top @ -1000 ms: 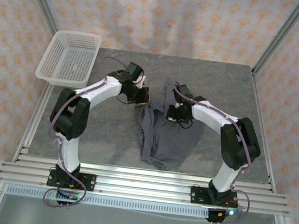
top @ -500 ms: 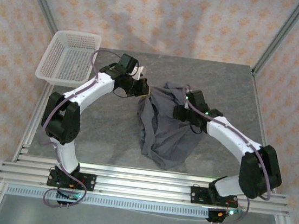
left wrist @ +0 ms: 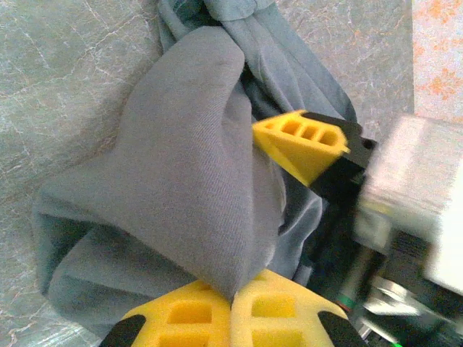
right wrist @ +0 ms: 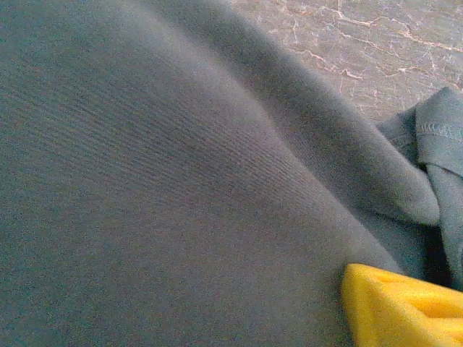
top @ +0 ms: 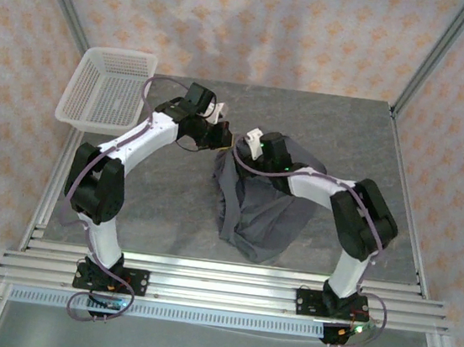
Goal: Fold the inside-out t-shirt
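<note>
The dark slate-grey t-shirt [top: 262, 207] lies bunched in the middle of the table, its upper edge raised toward both grippers. My left gripper [left wrist: 235, 300] is shut on a peak of that cloth, and from above it sits at the shirt's top-left corner [top: 222, 136]. My right gripper [top: 254, 145] is right beside it, pressed into the shirt. One of its yellow fingers [right wrist: 405, 303] stands well off centre, so the jaws are open; cloth hides the other finger. That same finger [left wrist: 304, 141] pokes out of the folds in the left wrist view. The white tag is hidden.
A white mesh basket [top: 107, 90] sits at the table's back-left corner. The grey stone-look table [top: 347, 128] is bare to the right of and behind the shirt. Aluminium rails [top: 218, 286] run along the near edge.
The left gripper rose straight up with its cloth corner, then held still. The right arm swung out, then folded left until its gripper reached the left one; the shirt's top edge shifted with it.
</note>
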Controlling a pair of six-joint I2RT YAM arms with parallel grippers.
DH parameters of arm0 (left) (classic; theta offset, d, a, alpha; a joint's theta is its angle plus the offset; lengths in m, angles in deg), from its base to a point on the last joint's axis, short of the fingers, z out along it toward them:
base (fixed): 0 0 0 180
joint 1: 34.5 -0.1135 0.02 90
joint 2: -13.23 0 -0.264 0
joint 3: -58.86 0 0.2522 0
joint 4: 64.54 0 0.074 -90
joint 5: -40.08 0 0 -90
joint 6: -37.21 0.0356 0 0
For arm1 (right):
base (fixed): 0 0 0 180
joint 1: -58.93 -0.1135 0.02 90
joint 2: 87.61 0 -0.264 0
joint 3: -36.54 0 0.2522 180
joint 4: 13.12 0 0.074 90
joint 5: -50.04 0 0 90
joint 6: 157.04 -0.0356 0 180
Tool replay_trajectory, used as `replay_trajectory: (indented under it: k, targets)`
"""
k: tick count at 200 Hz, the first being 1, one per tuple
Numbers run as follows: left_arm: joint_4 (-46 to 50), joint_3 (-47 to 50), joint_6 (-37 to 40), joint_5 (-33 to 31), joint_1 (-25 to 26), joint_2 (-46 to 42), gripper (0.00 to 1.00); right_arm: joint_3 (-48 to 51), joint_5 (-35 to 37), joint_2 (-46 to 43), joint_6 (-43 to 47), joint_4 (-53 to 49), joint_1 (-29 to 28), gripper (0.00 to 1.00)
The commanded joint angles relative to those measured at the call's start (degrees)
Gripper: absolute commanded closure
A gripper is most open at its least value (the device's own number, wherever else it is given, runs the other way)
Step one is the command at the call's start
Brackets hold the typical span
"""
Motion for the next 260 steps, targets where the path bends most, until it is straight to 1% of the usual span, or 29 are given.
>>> replay_trajectory:
  k: [1,2,3,10,16,19,28,34,42,49,58,65,73,85,96,105,112,122,132,143,163,170,183,192,205,214,223,241,260]
  targets:
    - [4.33,-2.81,3.04,-3.19,0.27,-2.9,1.0,-3.52,3.27,0.31,1.69,0.33,-0.29,0.51]
    - [4.63,-2.87,3.17,-3.57,0.27,-2.86,1.0,-3.6,3.08,0.21,1.61,0.09,-0.29,0.53]
    - [4.91,-2.95,3.32,-3.94,0.23,-2.88,1.0,-3.71,2.76,-0.05,1.49,-0.41,-0.29,0.58]
    - [7.23,-3.34,4.2,-7.37,0.04,-2.84,1.0,-3.71,1.11,-1.49,0.36,-1.87,-0.29,0.77]
    - [8.98,-3.54,4.66,-10.73,-0.28,-2.61,0.94,-3.46,-1.13,-3.42,-1.04,-3.3,-0.14,0.94]
    - [9.76,-3.51,4.9,-12.63,-0.48,-2.42,0.9,-3.31,-2.73,-4.5,-1.71,-4.08,0.02,1.0]
    - [11.18,-2.8,5.84,-17.82,-1.39,-1.68,0.82,-3.08,-10.7,-8.14,-4.09,-6.95,0.96,1.0]
    - [11.2,-2.02,6.34,-20.55,-2.27,-0.84,0.79,-3.16,-18.08,-10.42,-5.6,-9.07,2.02,1.0]
    - [10.45,-0.79,6.55,-22.3,-3.53,0.53,0.77,-3.32,-27.88,-12.86,-9.44,-10.27,3.78,1.0]
    - [8.93,0.36,6.49,-22.54,-4.58,1.64,0.76,-3.55,-35.67,-14.48,-13.4,-10.39,5.22,1.0]
    - [6.07,1.78,5.97,-21.5,-5.48,2.59,0.73,-4.21,-43.5,-15.47,-18.7,-9.83,6.89,1.0]
    - [3.96,2.68,5.32,-20.28,-5.89,3.04,0.7,-4.95,-47.36,-15.63,-22.45,-9.45,7.99,1.0]
    - [2.19,3.03,4.73,-18.72,-6.0,3.14,0.67,-6.24,-50.08,-15.2,-26.13,-9.84,8.88,1.0]
    - [0.41,3.13,4.45,-16.41,-6.02,2.28,0.61,-9.3,-51.53,-13.95,-29.32,-12.92,10.04,1.0]
    - [-0.29,3.45,4.9,-16.0,-6.01,0.36,0.56,-12.33,-52.65,-12.27,-30.7,-16.43,10.79,1.0]
    - [-0.81,4.19,5.71,-16.45,-5.98,-2.41,0.52,-14.6,-52.93,-10.87,-30.82,-19.36,11.04,1.0]
    - [-1.53,5.23,6.25,-16.43,-6.0,-4.94,0.5,-16.33,-52.66,-9.85,-30.13,-21.99,11.11,0.99]
    - [-4.76,7.79,6.3,-14.31,-5.74,-9.52,0.47,-18.56,-52.61,-8.48,-28.93,-25.43,11.1,0.99]
    - [-8.75,11.0,5.94,-11.86,-4.34,-13.91,0.42,-20.38,-51.95,-7.31,-28.53,-27.93,11.06,0.98]
    - [-11.25,13.35,7.22,-11.46,-0.47,-18.0,0.39,-22.19,-51.43,-6.21,-28.43,-30.09,11.21,0.98]
    - [-10.63,13.94,10.11,-16.05,8.9,-20.82,0.39,-24.16,-51.29,-4.92,-28.76,-31.73,11.24,0.98]
    - [-11.55,14.06,9.09,-17.43,11.31,-20.8,0.39,-24.37,-50.98,-4.77,-28.73,-31.87,11.26,0.98]
    - [-14.8,14.72,4.95,-18.64,13.57,-19.63,0.39,-24.5,-50.16,-4.76,-28.69,-31.96,11.26,0.98]
    - [-15.46,14.39,2.39,-21.08,14.27,-17.88,0.4,-24.47,-49.97,-4.82,-29.0,-31.69,11.3,0.98]
    - [-13.12,12.54,0.38,-26.78,14.69,-14.53,0.4,-24.35,-49.74,-4.91,-29.81,-30.97,11.28,0.98]
    - [-12.24,11.84,-0.5,-30.57,14.69,-12.94,0.4,-24.52,-49.62,-5.0,-30.26,-30.98,11.38,0.98]
    - [-13.04,12.26,-0.83,-33.02,14.69,-12.18,0.41,-24.82,-49.63,-5.09,-30.46,-31.47,11.36,0.98]
    - [-16.22,14.35,0.53,-33.29,14.69,-11.9,0.4,-25.38,-49.59,-5.39,-31.23,-32.47,11.64,0.99]
    - [-16.8,16.68,2.12,-33.52,14.69,-11.7,0.4,-25.48,-49.19,-6.04,-32.79,-32.7,12.22,1.0]
